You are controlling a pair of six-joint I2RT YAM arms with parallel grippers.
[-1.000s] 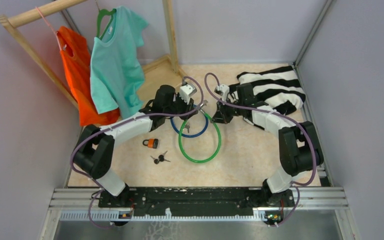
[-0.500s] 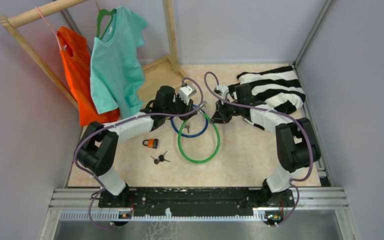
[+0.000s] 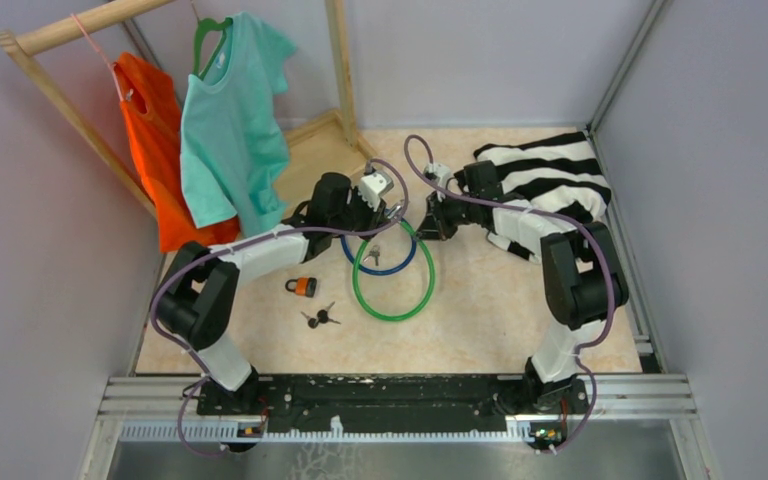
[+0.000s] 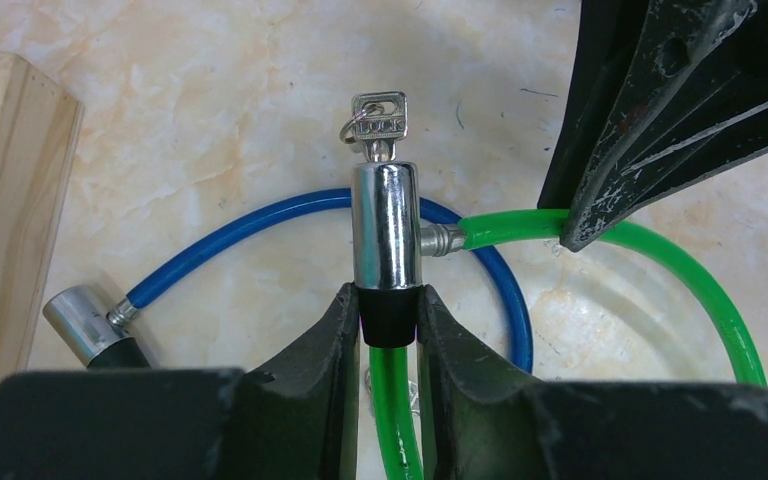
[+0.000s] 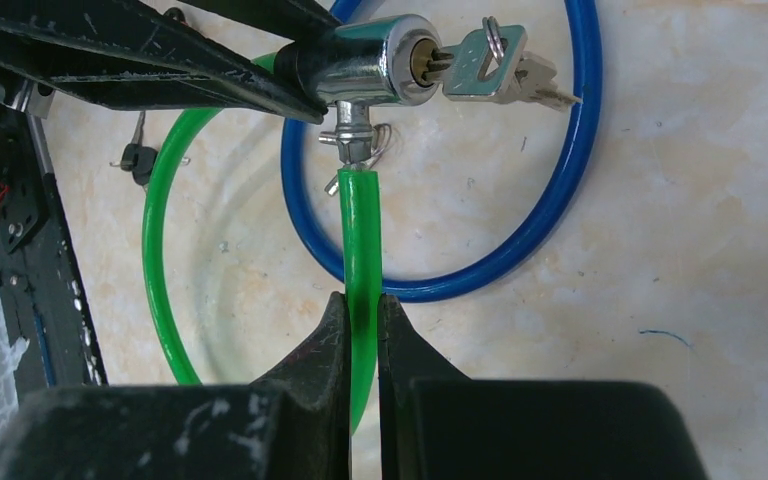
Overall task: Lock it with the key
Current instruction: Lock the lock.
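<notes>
**Both claws clamped on the green cable lock, key seated in the barrel**

The left gripper (image 4: 388,300) is closed tight on the lock barrel (image 4: 385,225), its black ribbed fingers (image 4: 320,350) pinching the matte black collar just below the polished chrome cylinder; the barrel points away from the wrist, smooth and mirror-bright. A flat silver key (image 4: 380,115) with a squared head and a thin wire ring sits in the keyway at the far end of the barrel; in the right wrist view the key (image 5: 480,65) lies nearly in line with the barrel, and a second flat key hangs behind it on the same ring. The right gripper (image 5: 362,305) is clamped on the green cable (image 5: 360,230), a glossy round plastic-coated cord; its fingers meet around the cord a little below the metal pin end (image 5: 355,130), which enters the side of the barrel. The green cable makes an oval loop on the table (image 3: 480,320), whose top is pale marbled beige; a blue cable (image 3: 380,268), equally glossy, loops under and behind the barrel, its own chrome end (image 4: 80,320) lying beside a pale wooden beam (image 4: 5,200). Nearer the arm bases lie a small orange padlock (image 3: 303,287) and two black-headed spare keys (image 3: 320,318); a black-and-white striped cloth (image 3: 550,175) is heaped at the far right.
</notes>
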